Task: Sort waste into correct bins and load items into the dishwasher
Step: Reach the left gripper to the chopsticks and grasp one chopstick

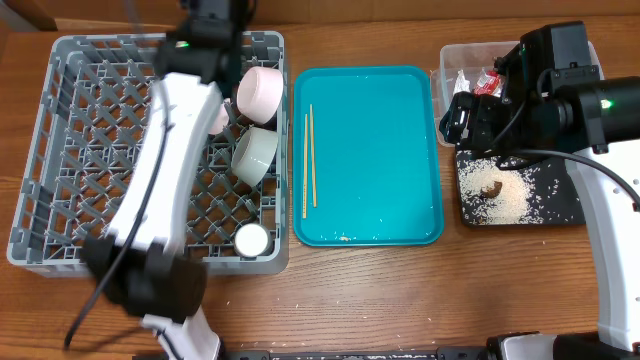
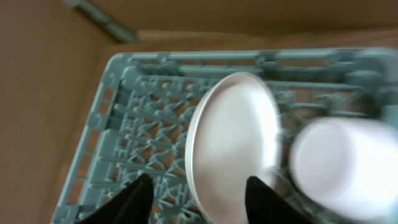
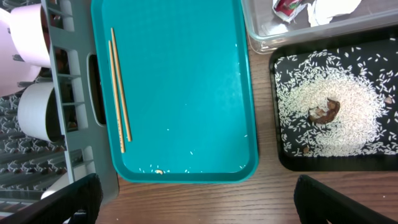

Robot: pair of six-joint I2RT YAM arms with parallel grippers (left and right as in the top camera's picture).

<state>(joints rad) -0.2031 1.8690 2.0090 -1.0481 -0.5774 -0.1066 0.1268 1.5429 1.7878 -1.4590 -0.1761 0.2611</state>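
Chopsticks (image 1: 308,160) lay lengthwise on the tray (image 1: 380,150), beside the rack (image 1: 90,150); left gripper (image 2: 198,180), jaws parted, looked nearer; right gripper (image 3: 196,186) gaped wide.

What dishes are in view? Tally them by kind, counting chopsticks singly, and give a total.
Bowls: 2
Plate: 1
Cup: 1
Chopsticks: 2
Total: 6

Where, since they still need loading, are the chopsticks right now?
The chopsticks lie side by side on the teal tray, in the overhead view near its left edge, beside the grey dish rack.
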